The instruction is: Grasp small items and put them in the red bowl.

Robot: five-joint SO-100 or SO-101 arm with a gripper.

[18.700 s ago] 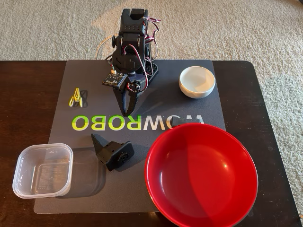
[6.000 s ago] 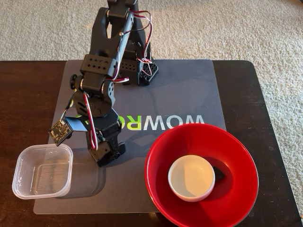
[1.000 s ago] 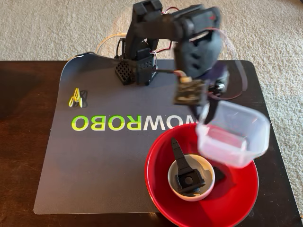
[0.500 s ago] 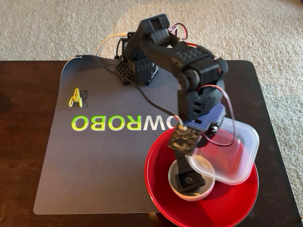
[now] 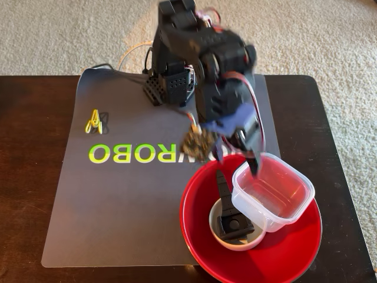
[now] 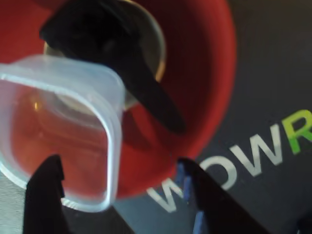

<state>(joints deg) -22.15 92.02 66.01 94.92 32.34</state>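
Observation:
The red bowl [image 5: 283, 259] sits at the front right of the mat in the fixed view. Inside it is a small white bowl [image 5: 238, 242] holding a black bracket [image 5: 228, 217] whose pointed arm sticks up. A clear square tub [image 5: 274, 197] rests in the red bowl, leaning against the white bowl. My gripper [image 5: 244, 156] hovers open just above the tub's back rim. In the wrist view the gripper [image 6: 117, 163] has its fingers spread on either side of the tub's [image 6: 58, 126] rim without touching it. Behind the tub are the bracket [image 6: 122, 58] and the red bowl [image 6: 204, 73]. Yellow paper clips [image 5: 94, 121] lie at the mat's left.
A dark grey mat [image 5: 129, 200] with WOWROBO lettering covers the dark wooden table [image 5: 29, 177]. The arm's base [image 5: 171, 85] stands at the mat's back edge with wires trailing. Beige carpet [image 5: 306, 35] lies beyond the table.
The tub has dropped from the gripper and now rests in the red bowl. The gripper has opened and drawn back and up toward the base.

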